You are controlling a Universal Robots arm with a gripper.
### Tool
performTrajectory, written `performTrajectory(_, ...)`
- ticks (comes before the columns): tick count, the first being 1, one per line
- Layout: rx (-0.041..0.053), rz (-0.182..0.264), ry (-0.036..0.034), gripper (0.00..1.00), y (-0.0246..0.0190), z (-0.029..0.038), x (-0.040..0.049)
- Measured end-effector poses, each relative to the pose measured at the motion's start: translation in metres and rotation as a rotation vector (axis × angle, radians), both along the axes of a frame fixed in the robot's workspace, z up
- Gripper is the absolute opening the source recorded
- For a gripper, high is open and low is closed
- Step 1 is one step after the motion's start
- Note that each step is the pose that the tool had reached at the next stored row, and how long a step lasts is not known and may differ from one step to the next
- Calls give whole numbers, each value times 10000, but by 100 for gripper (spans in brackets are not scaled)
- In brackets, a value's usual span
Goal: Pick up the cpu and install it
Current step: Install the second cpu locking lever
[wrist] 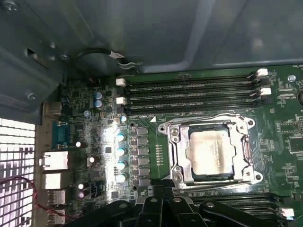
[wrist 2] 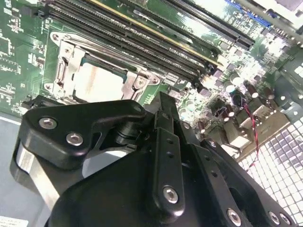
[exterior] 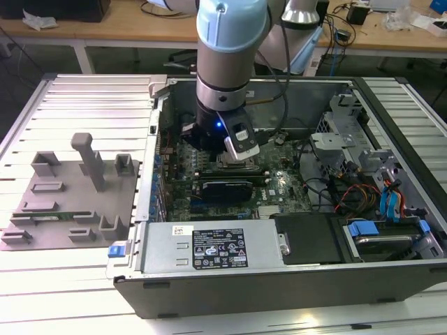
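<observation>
- Gripper hangs low inside the open computer case; we see its black linkage and fingers from behind in the second wrist view, and the fingertips seem drawn close together with nothing visible between them, though the linkage hides much of the tip, and it is clenched shut on nothing.
- We see the cpu lying flat in the socket of the motherboard, its pale silver top facing up, with the metal frame around its edges; in the second wrist view the same chip sits just beyond the gripper's tip, apart from it.
- We note that in the first wrist view just the upper edges of the gripper linkage show, cut off by the picture's border, just beside the socket's near edge.
- In the exterior view the robot arm stands over the middle of the case and covers the socket area, so we cannot make out the chip or the fingers there.
- Memory slots run beside the socket on one side; those on the other side are partly hidden by the gripper.
- On the exterior view's left, we see a grey fixture plate lying on the slatted table, well apart from the arm.
</observation>
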State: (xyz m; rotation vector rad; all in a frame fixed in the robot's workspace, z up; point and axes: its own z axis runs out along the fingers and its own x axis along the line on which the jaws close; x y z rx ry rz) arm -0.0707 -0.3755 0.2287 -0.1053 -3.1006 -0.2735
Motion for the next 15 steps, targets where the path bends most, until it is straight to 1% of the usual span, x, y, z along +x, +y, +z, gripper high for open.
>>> performTrajectory(1,1,1,-76,11,0,-2,0)
performTrajectory(2,2,1,-218,11,2,-6,3)
performTrajectory(4,2,4,-309,11,8,-7,41)
performTrajectory(5,2,0,-343,11,20,-8,110)
performTrajectory(6,1,2,-351,11,29,-8,179)
performTrajectory(9,2,2,-362,11,45,-8,320)
performTrajectory(10,2,3,-374,11,58,-9,361)
performTrajectory(13,2,15,-392,11,161,-13,363)
performTrajectory(14,1,19,-413,11,177,-14,363)
performTrajectory(15,-18,23,-532,11,188,-16,368)
